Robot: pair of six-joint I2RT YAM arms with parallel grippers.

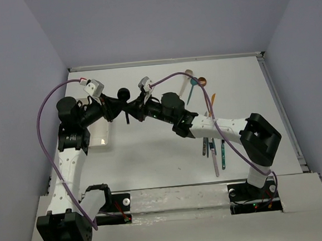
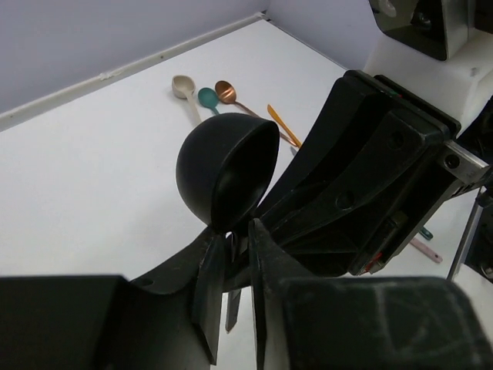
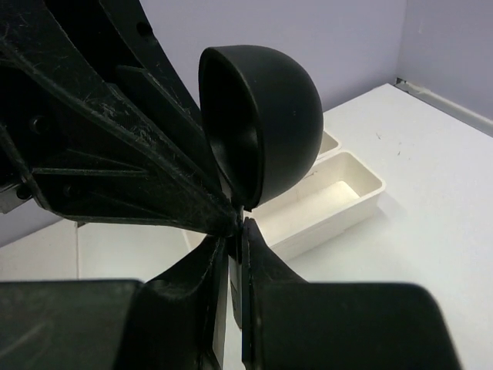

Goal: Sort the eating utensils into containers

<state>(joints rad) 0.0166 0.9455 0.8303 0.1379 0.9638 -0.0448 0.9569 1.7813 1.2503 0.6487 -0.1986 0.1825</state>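
Observation:
A black spoon [image 1: 124,93] hangs bowl-up above the left back part of the table, between my two grippers. My left gripper [image 2: 237,231] is shut on its thin handle just under the bowl [image 2: 227,166]. From the opposite side, my right gripper [image 3: 235,231] pinches the same handle below the bowl [image 3: 269,123]. The white containers [image 3: 331,196] lie beyond it; in the top view they [image 1: 102,137] sit under the left arm. More utensils lie loose: a beige spoon [image 2: 182,85], a teal spoon [image 2: 208,96] and a copper spoon [image 2: 225,90] at the back.
A cluster of several utensils [image 1: 213,150] lies under the right arm's forearm at the right front. An orange utensil [image 1: 213,99] lies near the back group. Both arms meet left of the table's middle, and walls close in on the left, the right and the back.

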